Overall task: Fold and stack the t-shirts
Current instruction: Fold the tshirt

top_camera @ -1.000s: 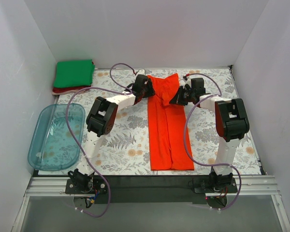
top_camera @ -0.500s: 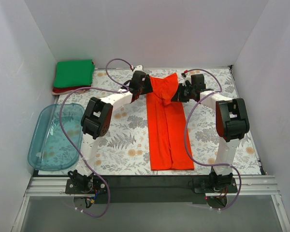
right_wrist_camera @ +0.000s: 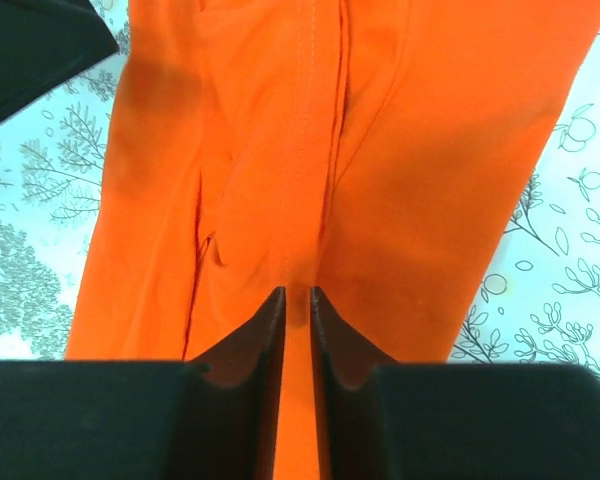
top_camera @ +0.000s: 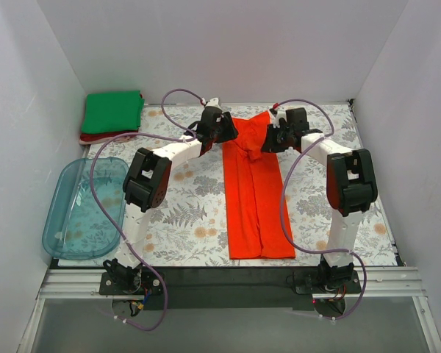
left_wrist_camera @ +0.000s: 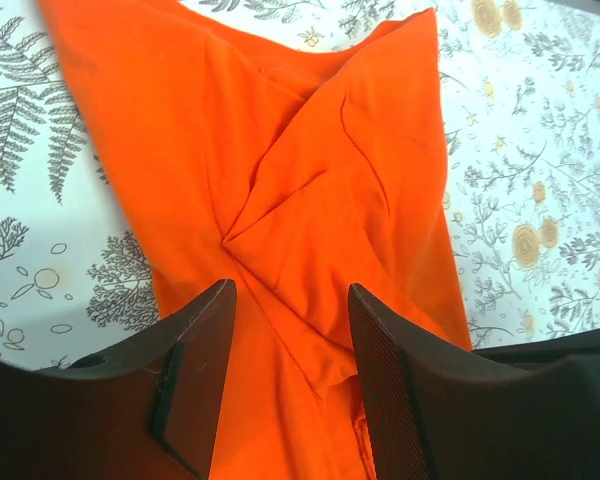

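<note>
- The orange-red t-shirt [top_camera: 253, 191] lies as a long strip on the desk [top_camera: 184, 213], running near to far between the arms.
- Its far end sits between both arms. The left end effector [left_wrist_camera: 290, 290] has its jaws apart above it. The right end effector [right_wrist_camera: 297, 292] is nearly together, and I cannot tell whether it grips.
- The wrist and top views show the bunched creases there.

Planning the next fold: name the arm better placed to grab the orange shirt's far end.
Left arm, probably. Its jaws stand open over the orange shirt's bunched far end, ready to close. The right arm's jaws, over the same end, are nearly together and must widen first.
</note>
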Tool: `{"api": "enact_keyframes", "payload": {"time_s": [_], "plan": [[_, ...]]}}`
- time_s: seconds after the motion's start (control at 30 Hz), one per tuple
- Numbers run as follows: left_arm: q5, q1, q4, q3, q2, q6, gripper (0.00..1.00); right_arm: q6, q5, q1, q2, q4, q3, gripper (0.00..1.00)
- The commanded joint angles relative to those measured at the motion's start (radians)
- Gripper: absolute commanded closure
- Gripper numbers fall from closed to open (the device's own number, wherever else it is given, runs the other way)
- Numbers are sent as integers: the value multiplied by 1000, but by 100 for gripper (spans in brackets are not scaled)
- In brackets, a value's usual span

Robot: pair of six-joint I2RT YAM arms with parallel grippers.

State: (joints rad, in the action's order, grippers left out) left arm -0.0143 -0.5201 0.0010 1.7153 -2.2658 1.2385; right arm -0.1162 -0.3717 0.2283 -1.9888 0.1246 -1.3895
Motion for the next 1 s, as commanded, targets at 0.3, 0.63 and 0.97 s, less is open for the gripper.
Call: {"api": "enact_keyframes", "payload": {"time_s": [0.3, 0.63, 0.97], "plan": [[73, -1, 100, 61, -37, 36, 62, 185, 367, 193, 166, -35, 69, 72], [114, -3, 160, 78, -93, 19, 67, 293, 550, 305, 108, -66, 63, 65], [140, -1, 195, 81, -129, 33, 68, 314, 620, 335, 38, -65, 55, 65]]}}
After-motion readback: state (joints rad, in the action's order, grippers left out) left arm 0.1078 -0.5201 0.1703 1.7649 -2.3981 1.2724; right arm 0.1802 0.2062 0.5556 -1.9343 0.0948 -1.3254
